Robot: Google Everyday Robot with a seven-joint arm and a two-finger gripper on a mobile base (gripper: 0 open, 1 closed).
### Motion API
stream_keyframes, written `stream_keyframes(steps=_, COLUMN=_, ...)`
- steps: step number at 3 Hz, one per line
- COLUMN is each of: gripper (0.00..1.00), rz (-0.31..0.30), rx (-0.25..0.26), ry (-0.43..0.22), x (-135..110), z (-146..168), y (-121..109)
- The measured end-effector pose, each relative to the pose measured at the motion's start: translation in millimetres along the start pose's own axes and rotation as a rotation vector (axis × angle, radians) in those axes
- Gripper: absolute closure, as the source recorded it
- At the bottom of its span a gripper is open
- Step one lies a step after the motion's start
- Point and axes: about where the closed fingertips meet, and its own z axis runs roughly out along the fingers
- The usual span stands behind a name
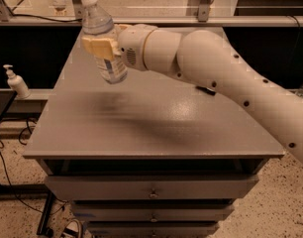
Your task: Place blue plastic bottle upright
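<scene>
Pincer (101, 47) clenched round the blue plastic bottle (98, 23) at mid-body. It hangs above the surface (156, 123), left rear, cap up, slightly tilted. Risk, as I judge it: released while tilted or high, it topples and rolls off.

glossy clear plastic bottle (98, 23), matt cream claw (96, 46) gripping it over satin grey table (156, 133)
</scene>
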Motion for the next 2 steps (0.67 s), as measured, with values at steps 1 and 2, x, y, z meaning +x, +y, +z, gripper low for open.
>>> stream_keyframes(steps=1, gripper=1.00, rz=0.007, rx=-0.008, ry=0.082, x=-3.7, z=-6.2, y=1.6)
stream_keyframes(steps=2, gripper=1.00, rz=-0.014, rx=-0.003, ry=0.121, x=-2.6, z=-13.1, y=5.0)
